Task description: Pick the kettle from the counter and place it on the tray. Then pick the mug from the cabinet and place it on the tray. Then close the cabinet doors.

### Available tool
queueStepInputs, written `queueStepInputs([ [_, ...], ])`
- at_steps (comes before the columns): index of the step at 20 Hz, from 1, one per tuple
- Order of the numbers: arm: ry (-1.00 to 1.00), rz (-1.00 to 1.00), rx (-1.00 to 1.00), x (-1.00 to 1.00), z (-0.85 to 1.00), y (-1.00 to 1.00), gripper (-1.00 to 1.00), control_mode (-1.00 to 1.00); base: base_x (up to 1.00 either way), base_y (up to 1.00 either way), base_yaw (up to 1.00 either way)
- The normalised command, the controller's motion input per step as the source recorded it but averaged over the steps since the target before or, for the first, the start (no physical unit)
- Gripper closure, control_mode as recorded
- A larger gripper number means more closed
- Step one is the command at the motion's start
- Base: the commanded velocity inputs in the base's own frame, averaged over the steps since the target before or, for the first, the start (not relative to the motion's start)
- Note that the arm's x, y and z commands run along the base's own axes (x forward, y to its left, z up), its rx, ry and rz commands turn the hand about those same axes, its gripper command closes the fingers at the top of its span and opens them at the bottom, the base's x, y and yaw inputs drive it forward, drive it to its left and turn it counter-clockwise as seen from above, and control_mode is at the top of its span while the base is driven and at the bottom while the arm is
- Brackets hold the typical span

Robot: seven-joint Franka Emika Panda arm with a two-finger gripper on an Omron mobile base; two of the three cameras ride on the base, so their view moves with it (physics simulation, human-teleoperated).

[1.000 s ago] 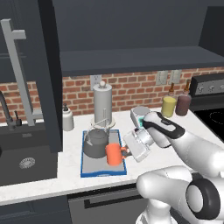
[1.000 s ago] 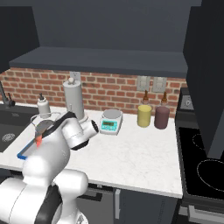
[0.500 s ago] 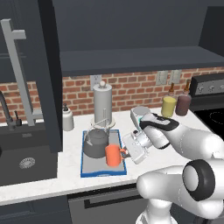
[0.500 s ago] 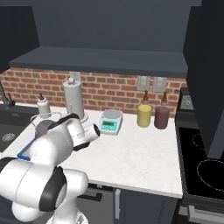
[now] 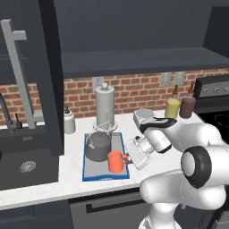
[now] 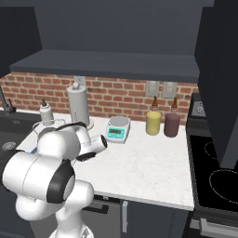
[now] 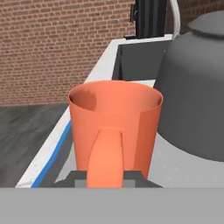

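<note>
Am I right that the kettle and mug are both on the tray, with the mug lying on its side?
Not quite: the mug is upright, open mouth up, as the hand view shows. Only the kettle is on the tray; the mug is still held just above it.

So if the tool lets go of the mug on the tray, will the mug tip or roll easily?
Probably not. The mug is held upright just above the tray, and looks squat, so it should stay. It seems rigid and empty, likely light. The kettle stands close beside it, so a nudge could knock them together.
</note>
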Motion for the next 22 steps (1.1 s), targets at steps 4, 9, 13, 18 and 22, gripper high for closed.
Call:
queueStepInputs([
  [4, 0.0, 0.0, 0.0, 0.0, -0.25, 0.01, 1.0, -1.0, 0.0, 0.0, 0.0],
  [9, 0.0, 0.0, 0.0, 0.0, -0.22, 0.0, 1.0, -1.0, 0.0, 0.0, 0.0],
  [13, 0.0, 0.0, 0.0, 0.0, -0.21, 0.01, -1.0, -1.0, 0.0, 0.0, 0.0],
  [18, -0.01, 0.0, 0.02, 0.0, -0.03, 0.0, -1.0, -1.0, 0.0, 0.0, 0.0],
  [22, -0.02, 0.0, 0.04, 0.0, 0.02, 0.0, -1.0, -1.0, 0.0, 0.0, 0.0],
])
